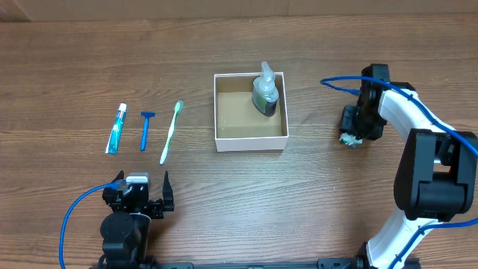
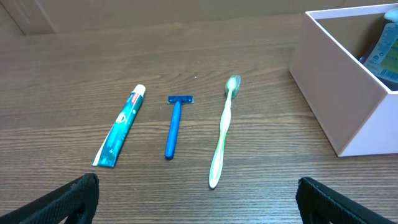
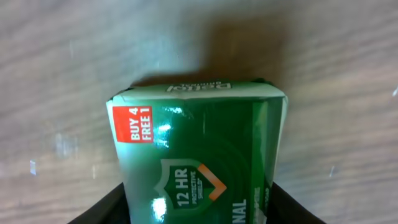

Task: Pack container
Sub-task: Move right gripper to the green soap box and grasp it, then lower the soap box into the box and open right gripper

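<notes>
The container (image 1: 250, 142), a white-walled box with a brown floor, stands at the table's middle and holds a clear pump bottle (image 1: 264, 93) in its far right corner. A toothpaste tube (image 1: 116, 128), a blue razor (image 1: 146, 128) and a green toothbrush (image 1: 171, 132) lie in a row to its left. My left gripper (image 1: 142, 185) is open and empty, near the front edge below them. My right gripper (image 1: 351, 131), to the right of the container, is shut on a green soap box (image 3: 199, 149). Only a small tip of that box shows in the overhead view (image 1: 348, 140).
In the left wrist view the toothpaste tube (image 2: 121, 127), razor (image 2: 173, 124) and toothbrush (image 2: 224, 134) lie ahead of my open left gripper (image 2: 198, 199). The container's white wall (image 2: 348, 93) is at the right. The table is brown wood.
</notes>
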`<action>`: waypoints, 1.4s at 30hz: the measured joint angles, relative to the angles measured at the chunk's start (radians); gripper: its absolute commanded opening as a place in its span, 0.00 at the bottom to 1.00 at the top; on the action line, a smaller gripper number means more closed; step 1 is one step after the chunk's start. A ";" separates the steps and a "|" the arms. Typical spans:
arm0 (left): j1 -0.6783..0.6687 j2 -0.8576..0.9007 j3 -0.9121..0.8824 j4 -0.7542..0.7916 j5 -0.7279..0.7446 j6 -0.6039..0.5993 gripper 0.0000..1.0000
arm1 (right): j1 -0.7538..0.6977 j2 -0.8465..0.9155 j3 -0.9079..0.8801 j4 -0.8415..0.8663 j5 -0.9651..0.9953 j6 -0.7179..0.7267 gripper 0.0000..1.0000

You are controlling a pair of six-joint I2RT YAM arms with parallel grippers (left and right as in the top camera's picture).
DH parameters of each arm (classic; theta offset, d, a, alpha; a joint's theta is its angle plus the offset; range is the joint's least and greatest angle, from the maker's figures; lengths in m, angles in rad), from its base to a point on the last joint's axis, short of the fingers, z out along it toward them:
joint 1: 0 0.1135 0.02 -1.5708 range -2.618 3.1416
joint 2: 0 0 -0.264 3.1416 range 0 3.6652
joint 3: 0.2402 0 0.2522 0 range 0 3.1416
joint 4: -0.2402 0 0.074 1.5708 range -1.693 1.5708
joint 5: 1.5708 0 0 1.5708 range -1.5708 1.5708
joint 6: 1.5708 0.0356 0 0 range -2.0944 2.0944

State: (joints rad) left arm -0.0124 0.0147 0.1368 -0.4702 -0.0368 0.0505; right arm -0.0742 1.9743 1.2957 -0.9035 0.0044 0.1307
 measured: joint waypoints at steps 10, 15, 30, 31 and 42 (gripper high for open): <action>0.000 0.000 0.000 0.000 0.000 0.000 1.00 | 0.085 -0.142 0.249 -0.313 -0.152 0.008 0.48; 0.000 0.000 0.000 0.000 0.000 0.000 1.00 | 0.325 -0.313 0.304 -0.277 -0.182 0.007 0.48; 0.000 0.000 0.000 0.000 0.000 0.000 1.00 | 0.598 -0.127 0.305 -0.107 -0.054 -0.119 0.49; 0.000 0.000 0.000 0.000 0.000 0.000 1.00 | 0.594 -0.117 0.305 -0.095 -0.036 -0.147 0.49; 0.000 0.000 0.000 0.000 0.000 0.000 1.00 | 0.592 -0.082 0.305 -0.114 0.006 -0.375 0.70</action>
State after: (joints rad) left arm -0.0124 0.0147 0.1368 -0.4698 -0.0368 0.0505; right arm 0.5179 1.8927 1.6005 -1.0176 0.0101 -0.2440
